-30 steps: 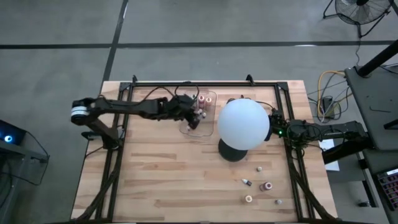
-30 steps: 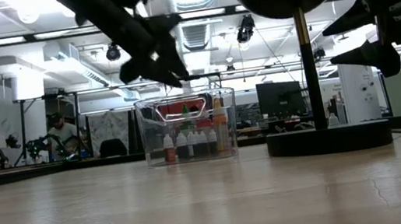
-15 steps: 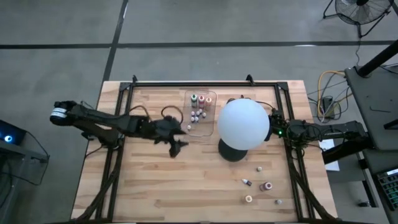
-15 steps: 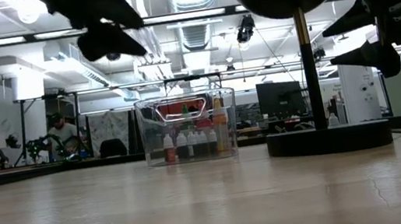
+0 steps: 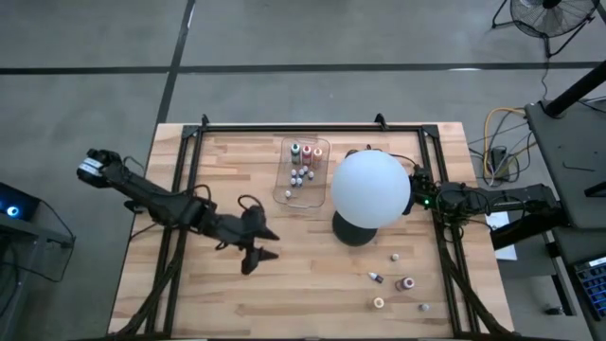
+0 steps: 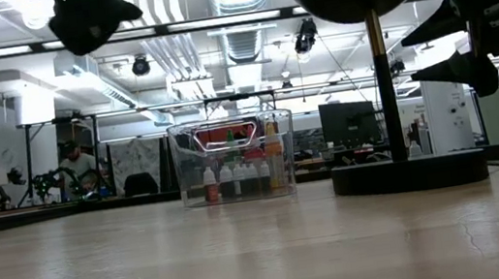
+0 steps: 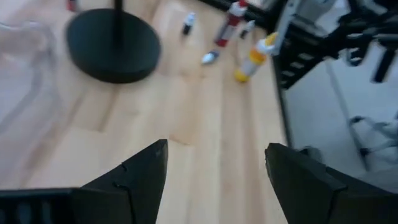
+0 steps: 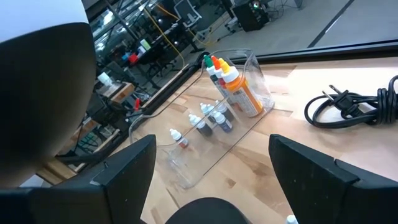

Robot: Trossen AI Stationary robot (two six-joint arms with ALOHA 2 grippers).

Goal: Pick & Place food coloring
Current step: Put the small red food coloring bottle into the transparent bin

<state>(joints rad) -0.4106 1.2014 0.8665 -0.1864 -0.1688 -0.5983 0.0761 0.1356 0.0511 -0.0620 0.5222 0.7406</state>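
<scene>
While many little bottles (image 5: 302,169) already stand in the clear tray (image 5: 287,195), a few more (image 5: 393,281) lie on the table (image 5: 303,284) past the white globe (image 5: 370,188). The left gripper (image 5: 258,244) hangs wide and empty. The right gripper (image 8: 211,165) waits wide and empty beside the globe.

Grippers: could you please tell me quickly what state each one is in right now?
Left gripper: open, empty, above the bare table.
Right gripper: open, empty, waiting beside the globe.
</scene>
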